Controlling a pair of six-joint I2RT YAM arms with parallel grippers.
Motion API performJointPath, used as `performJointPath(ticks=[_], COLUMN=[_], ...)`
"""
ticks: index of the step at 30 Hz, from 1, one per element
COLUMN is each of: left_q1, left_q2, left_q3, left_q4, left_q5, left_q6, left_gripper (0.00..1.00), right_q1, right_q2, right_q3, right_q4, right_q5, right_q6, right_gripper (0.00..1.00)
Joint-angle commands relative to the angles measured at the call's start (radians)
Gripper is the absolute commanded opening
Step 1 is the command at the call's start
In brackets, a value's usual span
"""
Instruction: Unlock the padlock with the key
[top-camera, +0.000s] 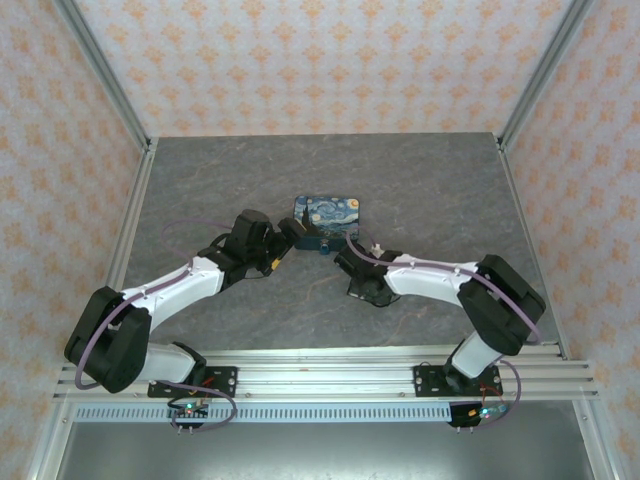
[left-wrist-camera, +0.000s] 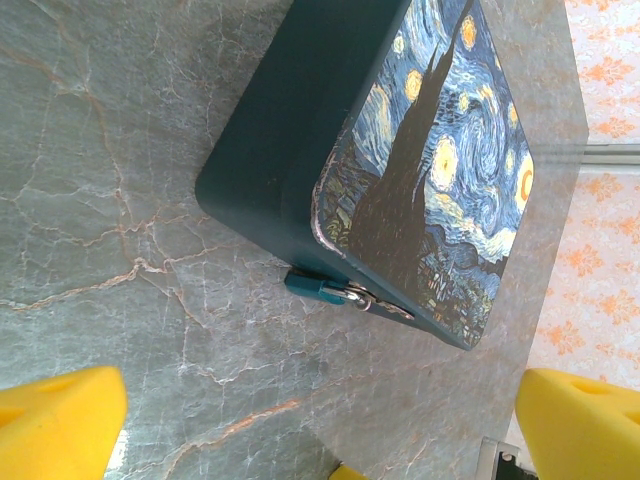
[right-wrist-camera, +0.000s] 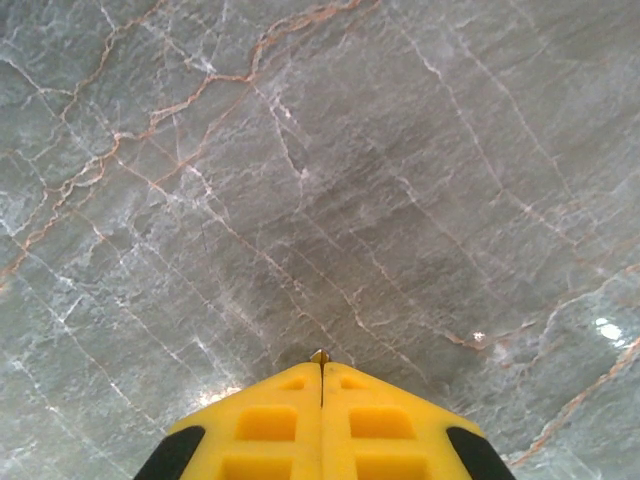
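Observation:
The tiny teal padlock (left-wrist-camera: 318, 289) hangs by its small metal shackle from the clasp on the front of the Starry Night box (left-wrist-camera: 430, 150), lying against the table. My left gripper (left-wrist-camera: 320, 430) is open just in front of it, one yellow finger (left-wrist-camera: 55, 420) on each side, and nothing sits between them. My right gripper (right-wrist-camera: 321, 365) is shut, and a sliver of the pale metal key (right-wrist-camera: 320, 355) pokes out from between its pads above bare table. In the top view the left gripper (top-camera: 292, 234) sits at the box's left front and the right gripper (top-camera: 345, 262) just in front of the box (top-camera: 330, 213).
The grey marble table (top-camera: 200, 190) is open behind and to both sides of the box. Patterned walls and metal frame posts (top-camera: 130, 110) close it in. A rail (top-camera: 320, 378) carrying both arm bases runs along the near edge.

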Motion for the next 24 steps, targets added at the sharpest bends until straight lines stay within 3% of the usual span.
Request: performJointPath(ticks=[1, 14, 24], left_q1=[-0.006, -0.009, -0.029], left_q2=[0.004, 0.006, 0.034], left_q3=[0.024, 0.022, 0.023], left_q4=[-0.022, -0.015, 0.034], left_q5=[-0.005, 0.02, 0.052], left_q6=[0.032, 0.03, -0.018], left_gripper=[1.0, 1.0, 1.0], right_q1=[0.018, -0.047, -0.076], right_q2=[0.034, -0.214, -0.252], right_q3=[-0.067, -0.136, -0.149], right_q4=[0.065, 0.135, 0.164], right_q5=[-0.126, -0.103, -0.111], right_q6=[-0.011, -0.026, -0.021], right_gripper=[0.0, 0.0, 0.0])
